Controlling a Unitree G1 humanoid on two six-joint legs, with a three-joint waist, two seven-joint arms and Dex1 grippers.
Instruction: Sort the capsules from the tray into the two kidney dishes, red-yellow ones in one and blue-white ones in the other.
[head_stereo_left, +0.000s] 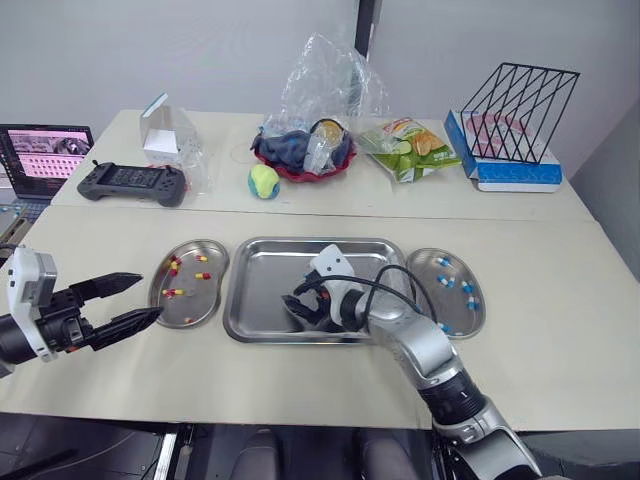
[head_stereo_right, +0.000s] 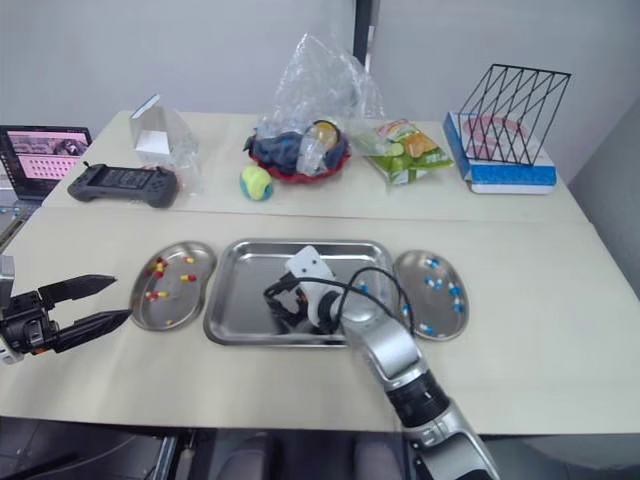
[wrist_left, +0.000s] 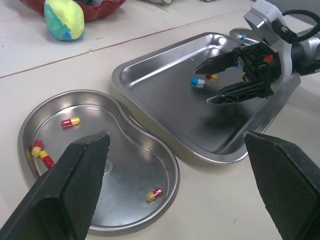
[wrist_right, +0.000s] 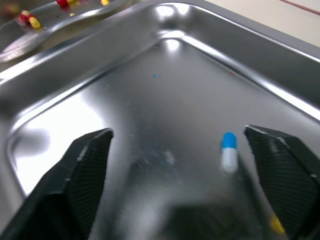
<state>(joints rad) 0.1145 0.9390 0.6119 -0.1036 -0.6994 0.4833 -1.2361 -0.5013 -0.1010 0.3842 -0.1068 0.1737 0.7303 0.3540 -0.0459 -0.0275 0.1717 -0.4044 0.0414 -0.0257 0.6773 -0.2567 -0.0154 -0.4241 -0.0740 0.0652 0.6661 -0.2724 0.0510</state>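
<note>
Writing: the laptop (head_stereo_left: 45, 152) screen and the snack bag (head_stereo_left: 410, 147) carry print, but it looks too small to read.
Tray (head_stereo_left: 270, 275): at the middle of the near table, with a raised rim all round.
Capsules in tray: a blue-white capsule (wrist_left: 197, 83) lies on the tray floor, with a red-yellow capsule (wrist_left: 212, 77) just beside it.
Right gripper (head_stereo_left: 298, 306): inside the tray, fingers spread wide, holding nothing; the blue-white capsule lies between its fingertips.
Left gripper (head_stereo_left: 150, 295): raised over the table just outside the left dish (head_stereo_left: 205, 300), fingers wide apart and empty.
Left dish: just beside the tray's left rim, holding red-yellow capsules.
Right dish (head_stereo_left: 455, 312): close against the tray's right rim, holding blue-white capsules.
Open room: bare table in front of the tray and beyond the right dish.
</note>
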